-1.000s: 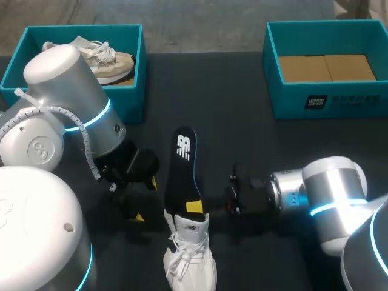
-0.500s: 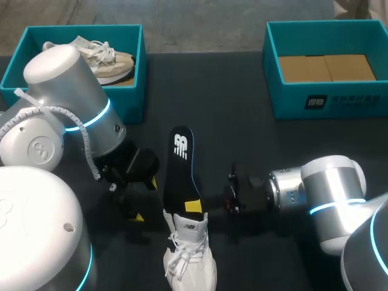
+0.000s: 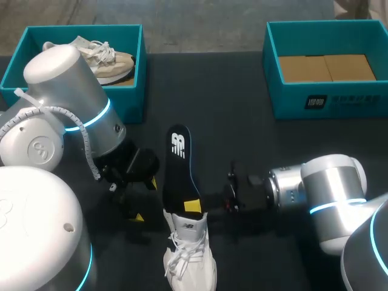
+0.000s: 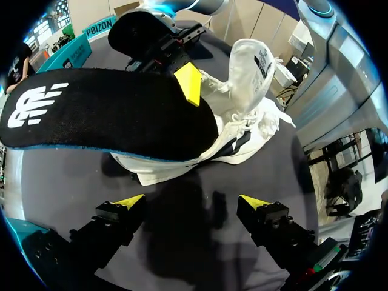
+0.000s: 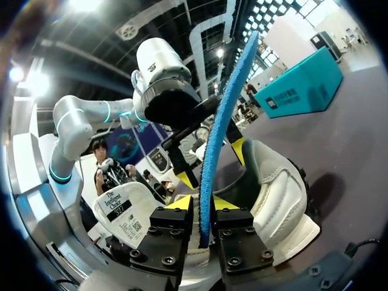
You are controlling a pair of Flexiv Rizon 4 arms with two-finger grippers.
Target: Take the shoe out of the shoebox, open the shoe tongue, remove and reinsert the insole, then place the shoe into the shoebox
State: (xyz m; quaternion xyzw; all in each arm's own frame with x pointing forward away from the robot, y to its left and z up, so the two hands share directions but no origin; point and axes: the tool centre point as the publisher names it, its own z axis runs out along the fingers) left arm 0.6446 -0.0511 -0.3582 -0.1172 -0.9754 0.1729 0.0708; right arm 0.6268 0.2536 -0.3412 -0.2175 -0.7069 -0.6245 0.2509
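A white shoe (image 3: 189, 257) lies near the table's front edge, its opening towards the far side. A black insole (image 3: 177, 167) with a blue rim sticks out of it, toe end in the shoe, heel end up and away. My right gripper (image 3: 194, 209) comes in from the right at the shoe's opening. In the right wrist view the insole's edge (image 5: 224, 115) runs between the fingers (image 5: 203, 203), which stand slightly apart from it. My left gripper (image 3: 144, 200) is wide open beside the shoe's left. Its tips (image 4: 191, 203) are spread over bare table under the insole (image 4: 103, 115).
A teal box (image 3: 130, 91) at the far left holds a beige shoe (image 3: 100, 57). Another teal box (image 3: 327, 103) at the far right has brown cardboard on its floor. Dark table stretches between the boxes.
The insole's free end has swung a little to the left and away. Both arms have stayed nearly where they were.
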